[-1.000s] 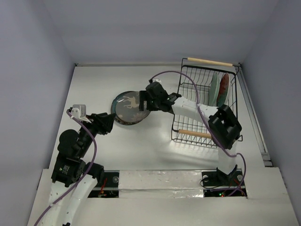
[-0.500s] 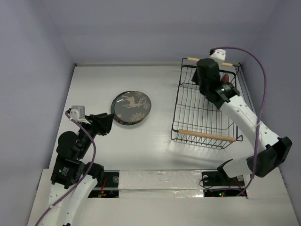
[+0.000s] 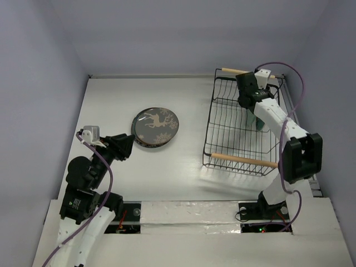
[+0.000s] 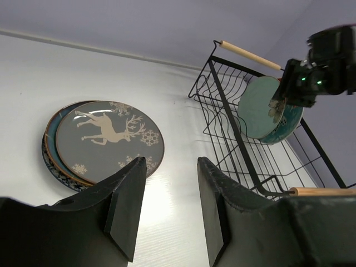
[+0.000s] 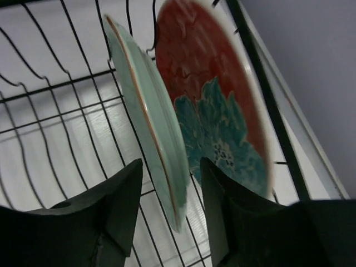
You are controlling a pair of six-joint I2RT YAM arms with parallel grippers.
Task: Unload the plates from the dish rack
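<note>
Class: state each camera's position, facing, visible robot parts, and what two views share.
Top external: above, behind robot; faces table, dish rack; shows left arm, right arm.
Left wrist: left arm; faces deer plate, teal plate; left end effector.
Right wrist: right arm; faces teal plate, red plate; right end effector.
Shared: teal plate.

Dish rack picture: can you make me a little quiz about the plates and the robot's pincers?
1. True or false: the deer plate stands inside the dish rack.
2. How many plates stand on edge in the dish rack? A) one B) two C) four
3. Fill in the blank: the right pincer is open, with the edge of the ____ plate in the gap between its fingers.

Key
1. False. It lies flat on the table, on top of a stack.
2. B. They are the teal plate and the red plate.
3. Teal.
</note>
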